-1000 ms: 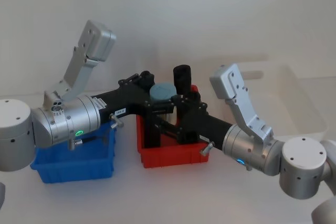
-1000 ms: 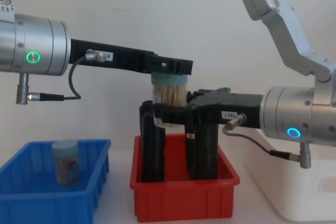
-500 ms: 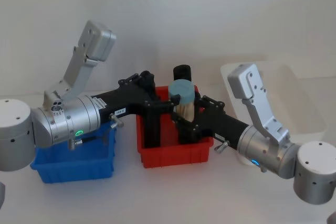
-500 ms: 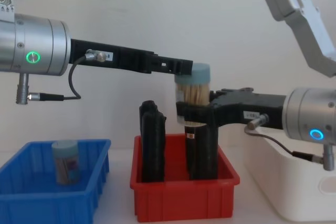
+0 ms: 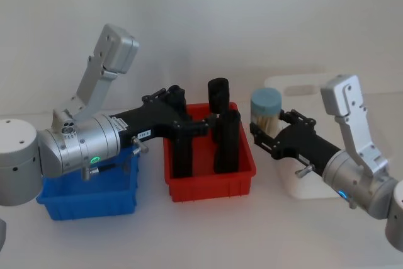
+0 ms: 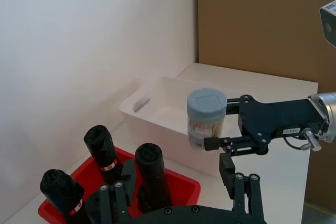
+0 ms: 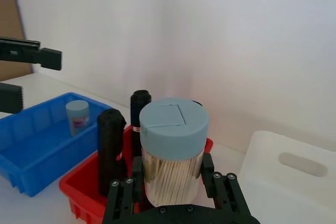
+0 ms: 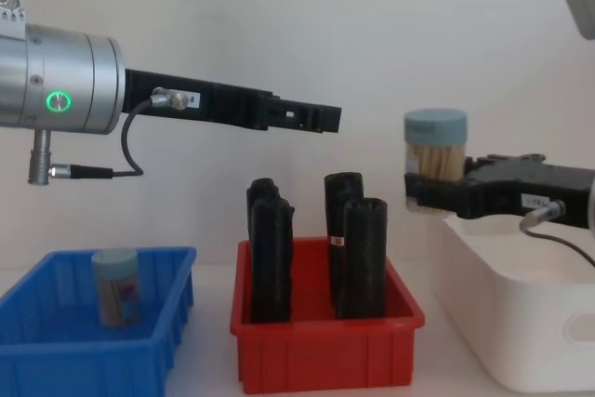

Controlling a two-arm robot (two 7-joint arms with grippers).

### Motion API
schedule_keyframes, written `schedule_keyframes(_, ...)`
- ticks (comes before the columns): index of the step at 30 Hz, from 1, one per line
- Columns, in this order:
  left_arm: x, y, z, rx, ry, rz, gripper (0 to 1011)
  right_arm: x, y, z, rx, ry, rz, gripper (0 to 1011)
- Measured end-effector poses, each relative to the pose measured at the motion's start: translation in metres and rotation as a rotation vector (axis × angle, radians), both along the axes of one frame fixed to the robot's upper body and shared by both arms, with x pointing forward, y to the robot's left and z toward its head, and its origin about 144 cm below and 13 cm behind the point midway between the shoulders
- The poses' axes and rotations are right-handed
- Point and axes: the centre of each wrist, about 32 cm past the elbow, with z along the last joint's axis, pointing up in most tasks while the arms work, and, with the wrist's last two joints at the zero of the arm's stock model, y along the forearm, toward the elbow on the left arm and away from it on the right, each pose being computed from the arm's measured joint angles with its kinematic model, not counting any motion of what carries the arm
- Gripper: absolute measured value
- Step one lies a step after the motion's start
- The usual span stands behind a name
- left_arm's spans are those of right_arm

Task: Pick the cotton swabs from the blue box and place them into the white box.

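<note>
A clear tub of cotton swabs [image 8: 435, 151] with a pale blue lid stands upright in my right gripper [image 8: 429, 189], which is shut on its lower half. The tub [image 5: 266, 108] hangs above the left rim of the white box [image 5: 306, 186]. In the right wrist view the tub [image 7: 173, 150] sits between the black fingers [image 7: 216, 184]. My left gripper [image 8: 321, 118] hovers open above the red bin, nothing between its fingers [image 6: 244, 192]. A second tub of cotton swabs [image 8: 116, 287] stands in the blue box [image 8: 56, 350] at the left.
A red bin [image 8: 325, 355] with several tall black rolls [image 8: 361, 258] sits between the blue box and the white box [image 8: 521, 323]. The left arm's silver body [image 5: 79, 146] overhangs the blue box [image 5: 88, 201]. A wall stands close behind.
My right gripper has carried the tub rightward, away from between the left gripper's fingers over the red bin, to the white box's left rim. The left arm has stayed put.
</note>
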Motion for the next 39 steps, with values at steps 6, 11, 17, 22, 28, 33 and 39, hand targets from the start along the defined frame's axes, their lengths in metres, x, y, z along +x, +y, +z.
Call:
schedule_keyframes(6,0.0,0.0,0.0,0.0,0.0,0.0,1004,-0.003,-0.017,-0.003,0.005,0.005,-0.094,648)
schedule_keyframes(11,0.0,0.0,0.0,0.0,0.0,0.0,1004,-0.004,-0.028,-0.005,0.008,0.013,-0.165,648)
schedule_keyframes(17,0.0,0.0,0.0,0.0,0.0,0.0,1004,-0.003,-0.041,-0.009,0.01,0.045,-0.258,648)
schedule_keyframes(22,0.0,0.0,0.0,0.0,0.0,0.0,1004,0.001,-0.049,-0.012,0.007,0.086,-0.321,648)
schedule_keyframes(28,0.0,0.0,0.0,0.0,0.0,0.0,1004,0.008,-0.055,-0.016,0.003,0.137,-0.374,648)
schedule_keyframes(33,0.0,0.0,0.0,0.0,0.0,0.0,1004,0.014,-0.058,-0.018,0.004,0.165,-0.396,765)
schedule_keyframes(39,0.0,0.0,0.0,0.0,0.0,0.0,1004,0.018,-0.059,-0.018,0.007,0.176,-0.405,933)
